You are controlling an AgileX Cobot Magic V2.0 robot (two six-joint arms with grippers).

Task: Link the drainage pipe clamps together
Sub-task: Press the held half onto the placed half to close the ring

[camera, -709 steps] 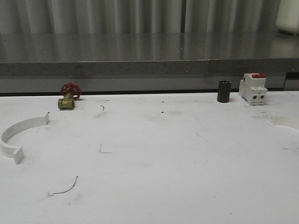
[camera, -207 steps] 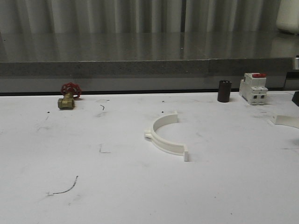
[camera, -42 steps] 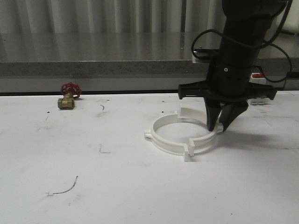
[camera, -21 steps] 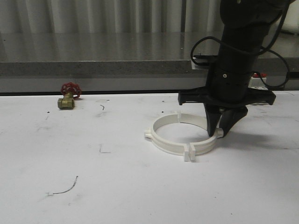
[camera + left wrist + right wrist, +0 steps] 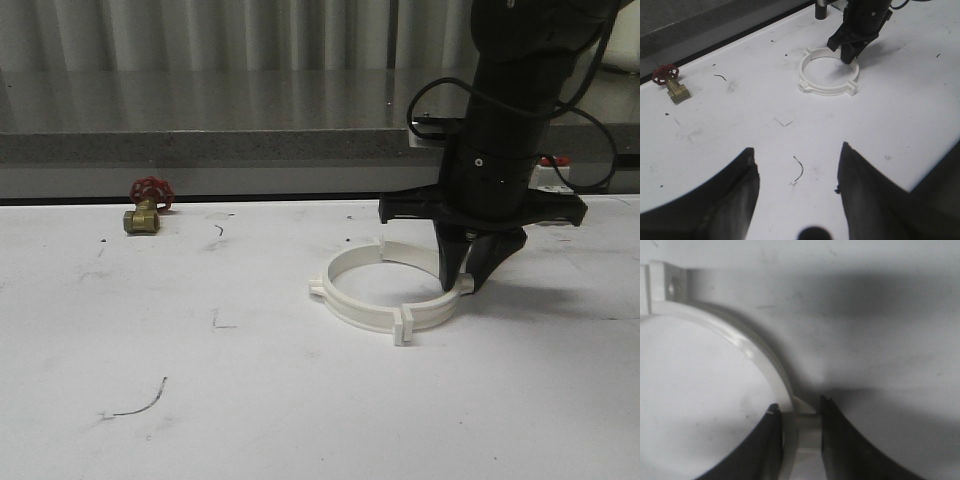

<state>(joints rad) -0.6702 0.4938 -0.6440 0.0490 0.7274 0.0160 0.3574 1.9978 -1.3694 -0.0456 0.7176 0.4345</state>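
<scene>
In the front view, the right tool [image 5: 467, 285] is reaching down over the white desk [image 5: 250, 400] and pinching the right side of the drainage pipe clamps [image 5: 390, 290], which are lying flat near the desk's middle as a closed-looking ring. Their tabs are meeting at the near side and at the far side. A brass valve [image 5: 146, 209] is sitting well apart at the far left.

In the left wrist view, the left tool [image 5: 795, 190] is hovering spread wide and empty, well apart from the clamps [image 5: 828, 75].

In the right wrist view, the fingers [image 5: 771, 432] are closing on the thin, glossy white band [image 5: 760, 352] from both faces. The plastic is probably light, stiff yet slightly springy, and slippery, so gripping mid-band across its wall seems soundest, leaving the tabs free.
</scene>
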